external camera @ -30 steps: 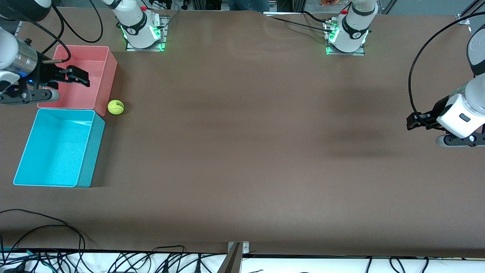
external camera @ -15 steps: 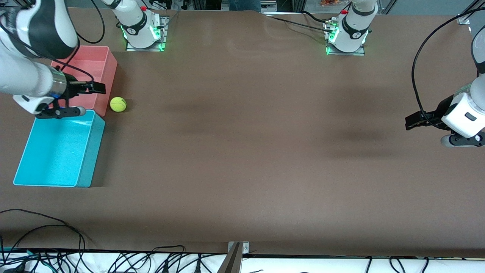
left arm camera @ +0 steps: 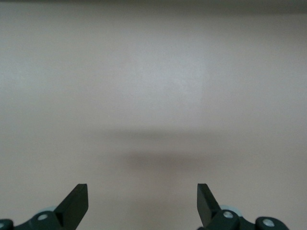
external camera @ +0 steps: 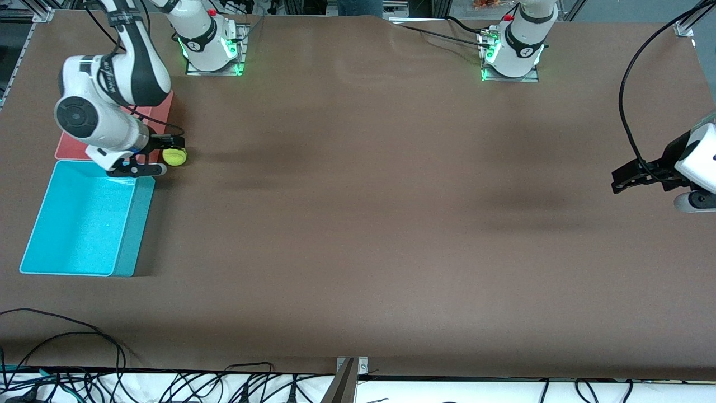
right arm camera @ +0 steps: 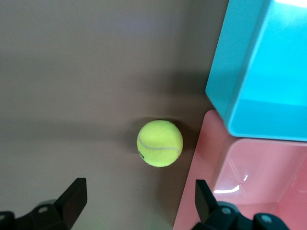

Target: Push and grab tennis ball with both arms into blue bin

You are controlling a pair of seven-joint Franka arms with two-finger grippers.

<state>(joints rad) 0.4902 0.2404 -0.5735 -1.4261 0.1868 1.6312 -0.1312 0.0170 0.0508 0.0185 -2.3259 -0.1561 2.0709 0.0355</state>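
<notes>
The tennis ball (external camera: 174, 157) lies on the brown table beside the near corner of the pink bin, just off the blue bin's (external camera: 134, 229) farther corner. My right gripper (external camera: 168, 148) is open and hangs over the table right by the ball. In the right wrist view the ball (right arm camera: 159, 143) lies just ahead of the open gripper (right arm camera: 139, 199), not between its fingers, with the blue bin (right arm camera: 249, 72) beside it. My left gripper (external camera: 622, 182) is open and empty over bare table at the left arm's end. The left wrist view shows that gripper (left arm camera: 142, 203) over bare table only.
The pink bin (external camera: 70, 150) stands next to the blue bin, farther from the front camera, mostly hidden under the right arm; its wall shows in the right wrist view (right arm camera: 240, 182). Both arm bases stand along the table's back edge. Cables (external camera: 84, 347) lie along the front edge.
The right arm has swung from over the pink bin to the ball, bringing its gripper right beside it. The ball has barely shifted. The left gripper has drifted slightly outward.
</notes>
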